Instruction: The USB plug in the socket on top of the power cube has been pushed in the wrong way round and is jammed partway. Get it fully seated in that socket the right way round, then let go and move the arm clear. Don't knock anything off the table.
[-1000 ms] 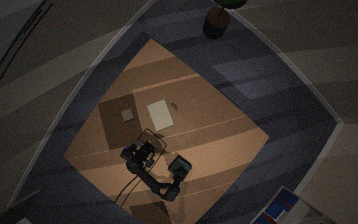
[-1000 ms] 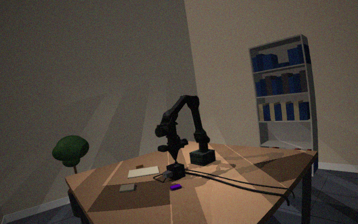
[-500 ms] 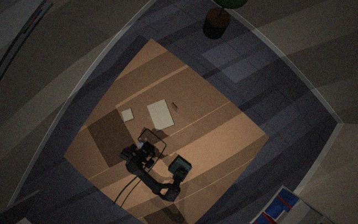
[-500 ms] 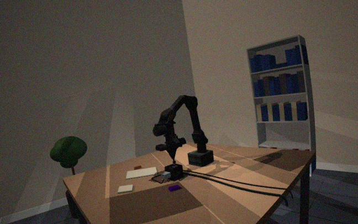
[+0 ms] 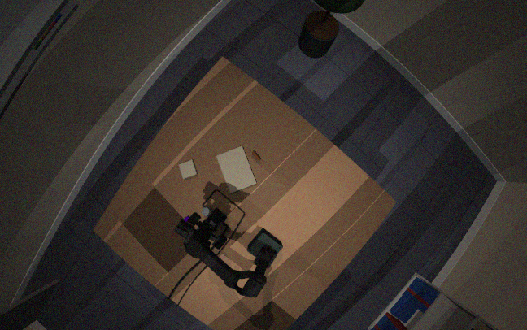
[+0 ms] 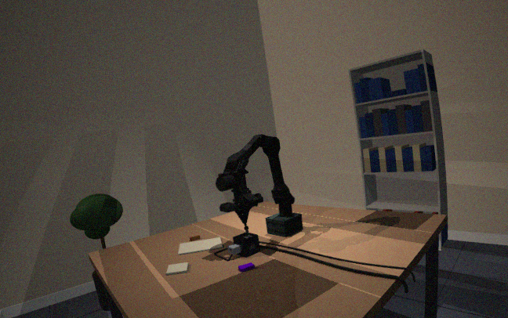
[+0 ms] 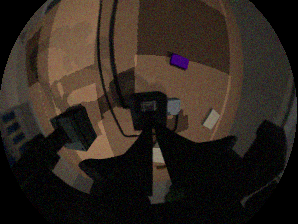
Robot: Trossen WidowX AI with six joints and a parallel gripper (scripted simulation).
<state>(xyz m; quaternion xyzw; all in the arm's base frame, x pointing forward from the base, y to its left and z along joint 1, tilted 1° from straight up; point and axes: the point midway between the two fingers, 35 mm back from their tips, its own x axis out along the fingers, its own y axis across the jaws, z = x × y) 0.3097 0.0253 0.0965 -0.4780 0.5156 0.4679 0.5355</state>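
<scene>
The black power cube [image 6: 251, 247] [image 7: 141, 121] stands on the table, with the light outline of its top socket [image 7: 148, 106] showing in the wrist view. My gripper [image 6: 246, 222] [image 7: 152, 124] points down right above the cube, its fingers pinched together and shut on the small dark USB plug [image 6: 246, 229]. The plug is upright between the fingertips and the cube's top in the exterior view. The fingers hide most of it in the wrist view, so its depth in the socket and which way round it faces cannot be told. In the top view the arm covers the plug.
A light grey block [image 5: 206, 211] [image 6: 234, 249] [image 7: 173, 106] sits against the cube's side. Black cables [image 6: 333, 261] [image 7: 113, 55] run from the cube over the table edge. A purple block [image 5: 186, 219] [image 6: 246, 267] [image 7: 179, 61], two pale flat pieces and a small brown block [image 5: 256, 155] lie nearby.
</scene>
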